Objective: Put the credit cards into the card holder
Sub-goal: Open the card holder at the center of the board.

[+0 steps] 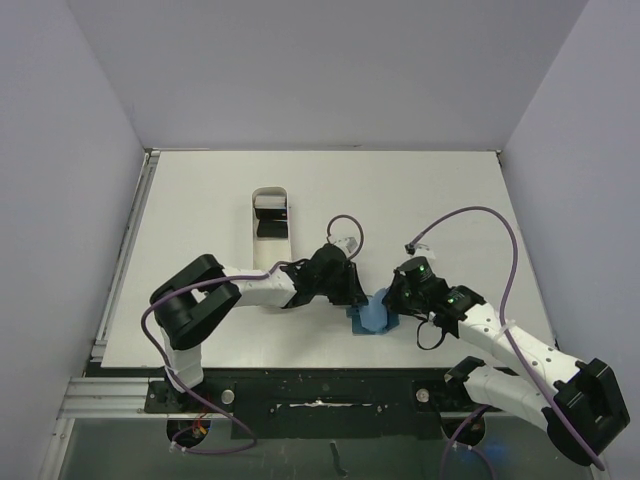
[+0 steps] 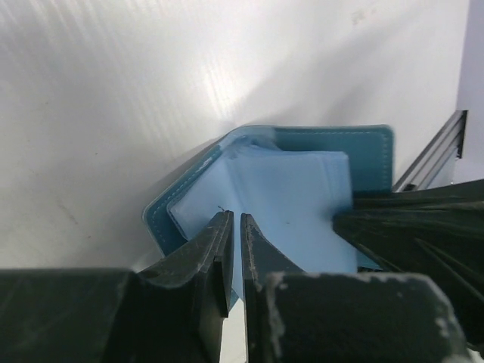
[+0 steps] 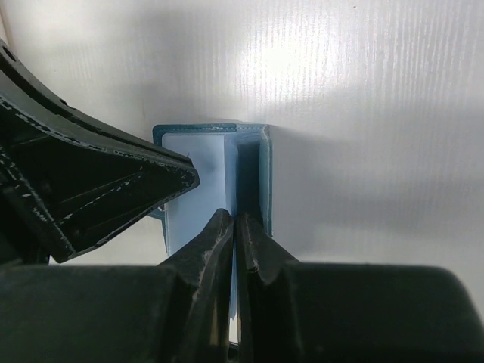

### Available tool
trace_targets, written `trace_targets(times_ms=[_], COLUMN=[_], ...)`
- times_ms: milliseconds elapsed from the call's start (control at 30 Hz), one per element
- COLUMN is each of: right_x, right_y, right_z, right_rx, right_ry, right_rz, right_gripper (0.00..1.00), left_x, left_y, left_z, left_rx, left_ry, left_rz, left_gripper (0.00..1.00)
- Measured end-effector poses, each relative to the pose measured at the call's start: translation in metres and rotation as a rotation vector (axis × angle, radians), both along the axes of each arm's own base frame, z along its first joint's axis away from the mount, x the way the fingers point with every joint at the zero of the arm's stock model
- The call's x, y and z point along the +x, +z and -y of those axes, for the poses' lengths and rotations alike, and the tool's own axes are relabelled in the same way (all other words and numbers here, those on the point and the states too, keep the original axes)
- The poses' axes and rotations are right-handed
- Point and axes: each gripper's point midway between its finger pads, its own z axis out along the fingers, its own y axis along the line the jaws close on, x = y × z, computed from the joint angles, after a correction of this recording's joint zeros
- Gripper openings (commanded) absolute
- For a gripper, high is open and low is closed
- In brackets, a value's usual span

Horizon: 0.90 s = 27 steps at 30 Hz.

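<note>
The teal-blue card holder [image 1: 374,318] lies open on the table between both arms. In the left wrist view its teal cover [image 2: 333,144] and pale blue inner sleeves show. My left gripper [image 2: 235,216] is shut on the edge of a pale blue sleeve; it also shows in the top view [image 1: 356,296]. My right gripper [image 3: 235,216] is shut on another pale blue leaf next to the upright teal panel [image 3: 265,162]; it also shows in the top view [image 1: 393,300]. Black credit cards [image 1: 270,229] lie in the white tray, behind and to the left of the left gripper.
The long white oval-ended tray [image 1: 252,240] stands on the white table behind the left arm. A metal rail [image 1: 125,260] runs along the table's left edge. Purple cables [image 1: 500,225] loop above the right arm.
</note>
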Motion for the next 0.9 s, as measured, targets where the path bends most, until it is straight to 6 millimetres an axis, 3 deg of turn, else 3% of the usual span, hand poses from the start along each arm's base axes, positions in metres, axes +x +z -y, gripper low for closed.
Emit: trace_targets(times_ms=[267,567,900], right_x=[0.0,-0.01,-0.006], right_y=[-0.002,-0.022,-0.013], right_z=[0.012,0.043,0.049], right_rx=[-0.047,-0.205,-0.276], right_ry=[-0.03,-0.096,-0.122], right_rz=[0.001,-0.074,-0.082], right_gripper=[0.07,0.33,0.34], left_x=[0.004,0.005,0.003], left_y=[-0.015,-0.019,-0.02], left_z=[-0.007,-0.011,-0.011], left_rx=[0.07,0.092,0.093], left_ry=[0.022,0.03,0.025], left_rz=[-0.002,0.003,-0.009], left_gripper=[0.1,0.1,0.11])
